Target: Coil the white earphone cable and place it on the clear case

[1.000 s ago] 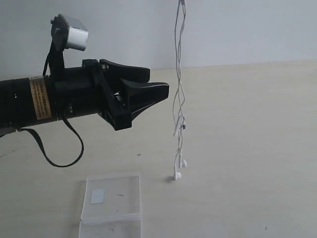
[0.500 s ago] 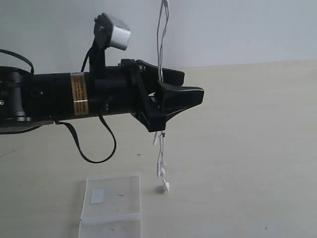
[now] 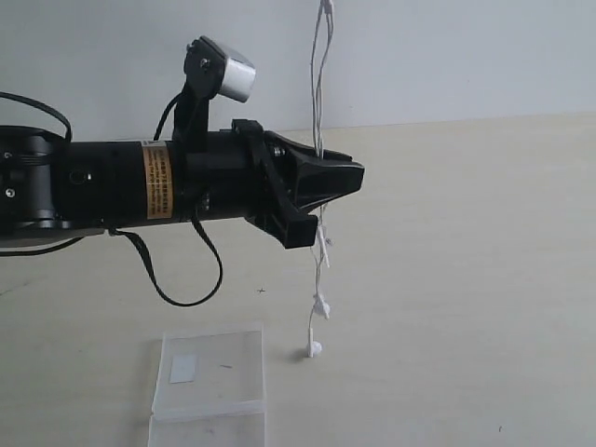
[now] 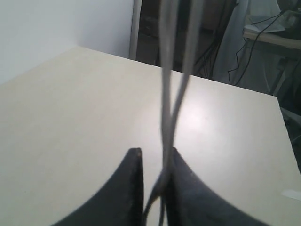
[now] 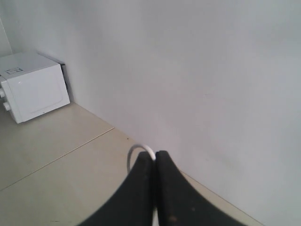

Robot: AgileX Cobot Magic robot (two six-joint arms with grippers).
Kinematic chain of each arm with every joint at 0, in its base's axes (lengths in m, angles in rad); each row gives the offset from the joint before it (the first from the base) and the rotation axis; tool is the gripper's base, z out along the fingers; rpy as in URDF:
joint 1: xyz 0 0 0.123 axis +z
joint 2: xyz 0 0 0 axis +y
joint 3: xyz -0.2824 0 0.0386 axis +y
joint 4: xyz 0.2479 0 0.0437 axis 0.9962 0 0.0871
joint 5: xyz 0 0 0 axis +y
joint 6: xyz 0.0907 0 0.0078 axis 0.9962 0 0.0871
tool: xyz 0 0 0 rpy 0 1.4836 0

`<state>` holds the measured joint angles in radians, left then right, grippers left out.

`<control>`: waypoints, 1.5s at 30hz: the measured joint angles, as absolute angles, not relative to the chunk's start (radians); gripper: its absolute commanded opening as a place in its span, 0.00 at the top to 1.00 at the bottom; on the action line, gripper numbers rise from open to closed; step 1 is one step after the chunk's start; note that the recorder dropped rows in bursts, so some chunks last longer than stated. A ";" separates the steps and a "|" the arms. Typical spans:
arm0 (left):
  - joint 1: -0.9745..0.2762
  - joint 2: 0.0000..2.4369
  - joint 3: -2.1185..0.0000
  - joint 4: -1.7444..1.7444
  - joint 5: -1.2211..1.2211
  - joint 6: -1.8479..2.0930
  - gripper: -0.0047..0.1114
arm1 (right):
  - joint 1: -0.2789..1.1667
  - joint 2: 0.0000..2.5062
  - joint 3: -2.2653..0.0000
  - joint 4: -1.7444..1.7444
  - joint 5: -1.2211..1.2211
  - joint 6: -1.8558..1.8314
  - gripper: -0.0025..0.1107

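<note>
Exterior view of a pale table (image 3: 466, 279) against a white wall: the white earphone cable (image 3: 319, 84) hangs as a doubled strand from beyond the top edge, just right of centre. It drops toward the tabletop, where the lower earbud (image 3: 315, 350) hangs well above the surface and the upper earbud (image 3: 321, 307) dangles just above the lower one. My right gripper (image 5: 154, 155) is out of that frame. Its wrist view shows its black fingers pressed together on a small white loop of the cable (image 5: 136, 149), and I judge this high hold is what keeps the wire hanging straight and easy to catch. My left gripper (image 3: 349, 177) reaches in level from the left at mid height, one jaw on either side of the hanging strands. In the left wrist view the strands (image 4: 165, 94) run down between my fingertips (image 4: 153, 155) and lie against one finger, with a narrow gap beside them. The jaws are still closing, only enclosing the wire and not yet clamping it. The clear case (image 3: 214, 368) lies flat at the lower left of the exterior frame, near the earbuds but not touching them, with a small whitish label inside. Nothing rests on the case, and the cable is not yet coiled. I judge the mid-length catch is meant to begin folding the wire into loops.
</note>
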<state>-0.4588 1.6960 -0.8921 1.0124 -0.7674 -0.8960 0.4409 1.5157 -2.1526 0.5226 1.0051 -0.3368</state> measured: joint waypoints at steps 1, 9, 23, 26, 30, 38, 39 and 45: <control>-0.459 1.696 -0.892 1.012 -0.767 -0.896 0.96 | 0.441 1.516 -2.153 0.523 1.005 -0.337 0.98; -0.455 1.696 -0.892 1.000 -0.783 -0.911 0.96 | 0.441 1.507 -2.153 0.496 1.061 -0.337 0.98; -0.431 1.344 -0.946 1.012 -0.316 -0.942 0.96 | 0.441 1.301 -2.084 -0.163 1.221 -0.069 0.98; -0.431 1.290 -0.949 1.012 -0.251 -0.942 0.96 | 0.441 1.285 -2.028 -0.199 1.221 -0.042 0.98; -0.431 1.240 -0.949 1.012 -0.220 -0.967 0.96 | 0.441 1.260 -1.903 -0.183 1.221 -0.016 0.98; -0.431 1.211 -0.947 1.072 -0.150 -1.046 0.96 | 0.441 1.261 -1.609 -0.075 1.226 -0.055 0.98; -0.431 1.211 -0.942 1.074 -0.145 -1.048 0.96 | 0.441 1.265 -1.581 -0.066 1.226 -0.060 0.98; -0.431 1.205 -0.883 1.080 -0.134 -1.052 0.96 | 0.441 1.290 -1.397 -0.046 1.226 -0.063 0.98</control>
<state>-0.4314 1.2047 -0.8833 1.0796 -0.1340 -1.0521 0.4409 1.2904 -1.3966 -0.0456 1.2258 -0.0631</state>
